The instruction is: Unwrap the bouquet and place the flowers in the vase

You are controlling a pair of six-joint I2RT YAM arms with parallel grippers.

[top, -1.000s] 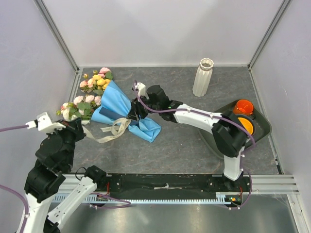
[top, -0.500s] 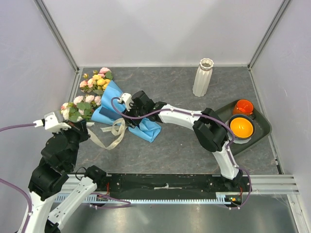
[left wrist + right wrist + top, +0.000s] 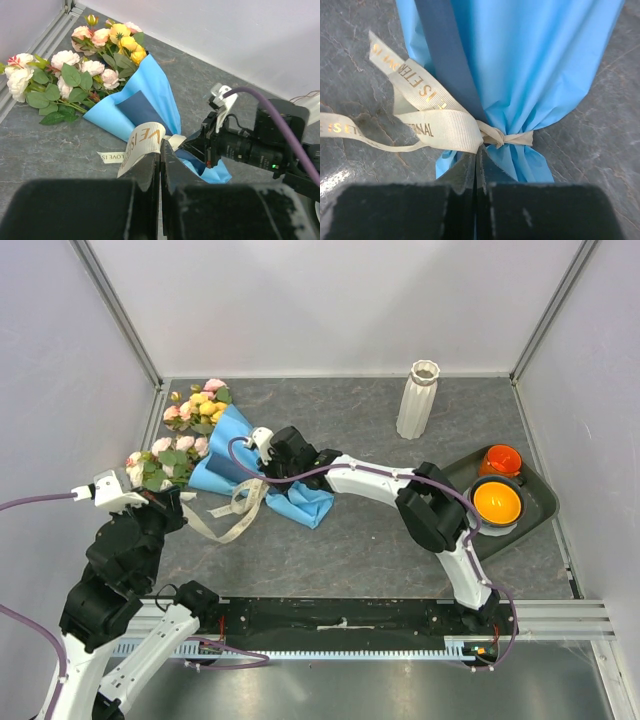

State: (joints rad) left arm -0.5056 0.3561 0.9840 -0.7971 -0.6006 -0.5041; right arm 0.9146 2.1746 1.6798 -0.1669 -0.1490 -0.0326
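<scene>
Close to the near left corner of the counter [image 3: 350, 410], the left pincer [image 3: 160, 157] is closed on a loop of the cream ribbon [image 3: 445, 131], which trails across the grey surface toward the middle. A little further in, the right arm reaches over from the right, and the right pincer [image 3: 476, 152] is closed too. Its tips sit against the ribbon just beside the knot [image 3: 502, 137]; I can't tell whether they have anything pinched.

The bouquet [image 3: 145, 95] lies on its side near the left edge, wrapped in blue paper and cinched by that knot. The gathered tail of the paper points toward the middle of the counter. By the right edge sits a dark tray [image 3: 540, 502] carrying an orange cup [image 3: 500, 458].

The flowers [image 3: 75, 75], pink, cream and yellow heads with green leaves, spill out of the wrap toward the far left corner. The vase [image 3: 420, 400] stands upright near the far edge, right of centre, well apart from the bouquet.
</scene>
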